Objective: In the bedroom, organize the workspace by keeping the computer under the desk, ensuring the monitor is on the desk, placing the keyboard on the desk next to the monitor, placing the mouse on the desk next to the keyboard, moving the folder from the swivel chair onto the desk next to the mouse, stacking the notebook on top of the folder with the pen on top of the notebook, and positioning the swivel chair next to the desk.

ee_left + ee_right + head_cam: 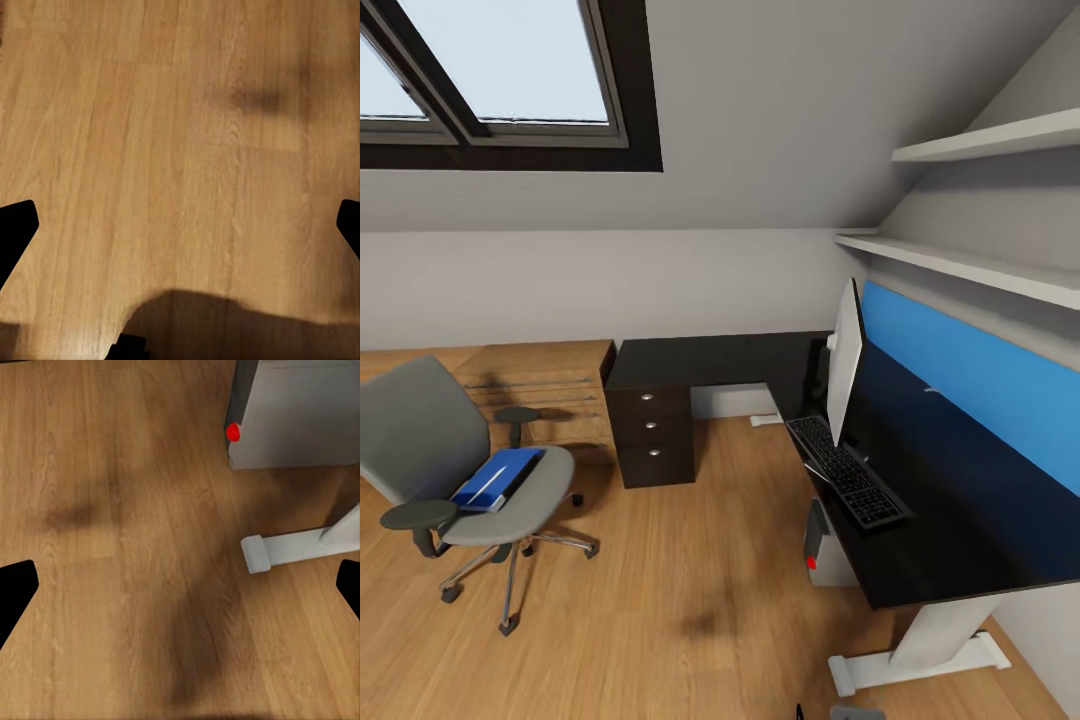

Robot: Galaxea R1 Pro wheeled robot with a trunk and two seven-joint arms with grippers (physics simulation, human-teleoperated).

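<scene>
The table (690, 362), an L-shaped black-topped unit with a white leg, is occupying the room's right side and far wall; its drawer block is standing at the corner nearest the low wood cabinet (550, 385). The swivel chair (450, 470) is standing well apart from the table, on the wood floor (690, 600). The monitor (844, 362) is standing upright on the table's long wing, seen nearly edge-on. The computer (822, 548) is sitting under that wing, its red light facing out; the right wrist view is also showing it (300, 416) beside the table's white foot (289, 549). The keyboard (848, 470) is lying along the table's front edge, just beside the monitor's stand. The folder (498, 478) is lying flat on the chair seat. No mouse, notebook or pen can be made out.

Left claw (180, 225): fingers spread wide, carrying nothing, hanging over bare floor. Right claw (180, 585): likewise spread and empty.

Assessment: the folder appears thin, light and slightly flexible; a pinch across its overhanging edge should be preferred, since the padded seat will be yielding underneath.
</scene>
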